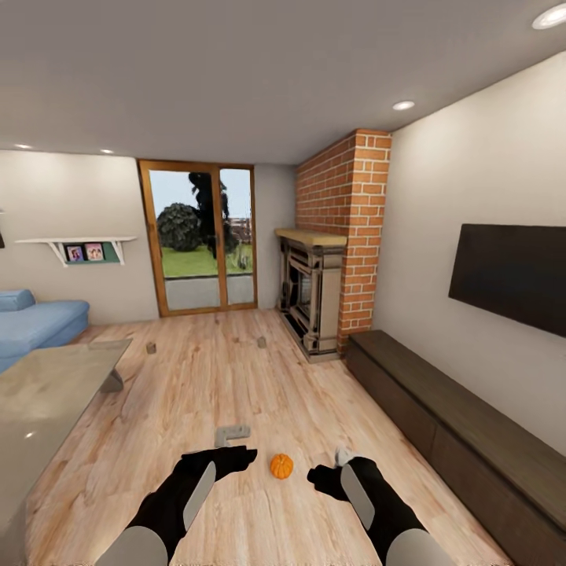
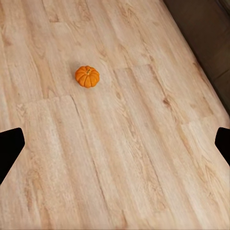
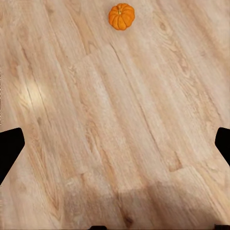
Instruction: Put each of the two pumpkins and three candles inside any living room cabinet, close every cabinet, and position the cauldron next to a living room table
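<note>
One small orange pumpkin (image 1: 281, 465) (image 2: 87, 76) (image 3: 121, 16) sits on the wooden floor between my two grippers, touching neither. My left gripper (image 1: 238, 456) (image 2: 115, 146) is open just left of it, fingers spread wide over bare floor. My right gripper (image 1: 321, 476) (image 3: 115, 146) is open just right of it. Two small tan candles (image 1: 151, 347) (image 1: 261, 342) stand on the floor far ahead, near the glass door. The cabinet (image 1: 440, 424), a long low dark brown console, runs along the right wall with its fronts shut. The cauldron is out of view.
A glass-topped table (image 1: 47, 393) fills the left side, with a blue sofa (image 1: 35, 322) behind it. A brick fireplace (image 1: 330, 283) stands at the cabinet's far end. A flat grey piece (image 1: 232, 432) at my left gripper and a small pale one at my right are parts of the grippers.
</note>
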